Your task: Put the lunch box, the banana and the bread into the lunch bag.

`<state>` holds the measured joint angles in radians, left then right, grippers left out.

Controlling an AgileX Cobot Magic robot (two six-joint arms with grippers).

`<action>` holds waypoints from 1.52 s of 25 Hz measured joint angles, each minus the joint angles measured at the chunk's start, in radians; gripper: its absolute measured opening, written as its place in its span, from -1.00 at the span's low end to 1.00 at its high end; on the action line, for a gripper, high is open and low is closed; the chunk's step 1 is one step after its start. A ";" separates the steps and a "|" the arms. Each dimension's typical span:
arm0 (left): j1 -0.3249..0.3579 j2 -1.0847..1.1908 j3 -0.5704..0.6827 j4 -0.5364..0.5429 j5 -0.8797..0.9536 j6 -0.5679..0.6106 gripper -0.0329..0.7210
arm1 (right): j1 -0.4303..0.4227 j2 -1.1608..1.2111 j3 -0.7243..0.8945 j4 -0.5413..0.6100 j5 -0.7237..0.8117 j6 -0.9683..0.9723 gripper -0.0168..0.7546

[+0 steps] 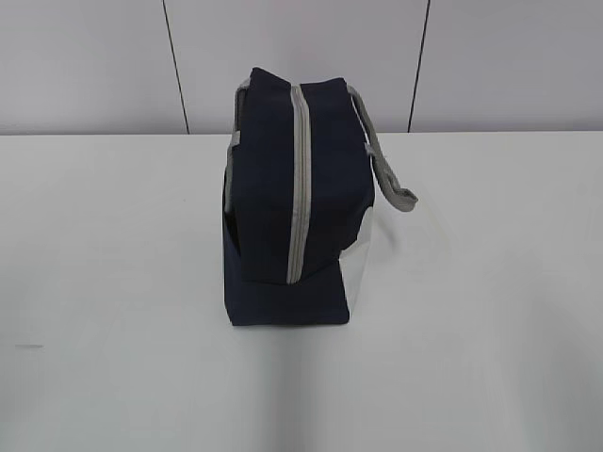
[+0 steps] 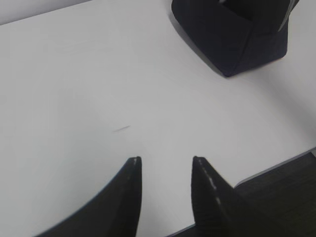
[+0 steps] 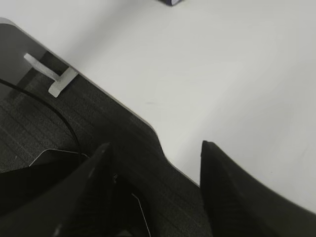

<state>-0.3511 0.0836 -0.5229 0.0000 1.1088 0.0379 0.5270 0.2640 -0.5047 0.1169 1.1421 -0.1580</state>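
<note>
Standing at the middle of the white table (image 1: 113, 282), the lunch bag (image 1: 273, 188) has its grey zipper (image 1: 298, 188) running closed along the top. No lunch box, banana or bread shows in any view, so I judge packing is either finished or not begun; I cannot tell which.

Left gripper (image 2: 165, 165) and right gripper (image 3: 155, 148) both hang partly open w/ nothing between, near the table edge. Bag inside is hidden.

Left gripper (image 2: 165, 165) with two dark pointed fingers partly open, nothing between them, held well above the surface, right gripper (image 3: 155, 150) also with fingers partly open and holding nothing, no arm visible in the exterior view
</note>
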 joint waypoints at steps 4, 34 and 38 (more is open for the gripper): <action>0.000 0.000 0.000 0.000 -0.003 0.000 -0.28 | 0.000 -0.041 0.001 -0.012 -0.002 0.008 0.19; 0.082 -0.015 0.000 0.000 -0.004 0.000 -0.29 | -0.234 -0.061 0.001 -0.014 -0.002 0.010 0.18; 0.197 -0.036 0.000 0.000 -0.004 0.000 -0.29 | -0.385 -0.129 0.001 -0.014 -0.002 0.011 0.18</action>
<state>-0.1543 0.0477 -0.5229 0.0000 1.1044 0.0379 0.1420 0.1350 -0.5038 0.1025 1.1398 -0.1474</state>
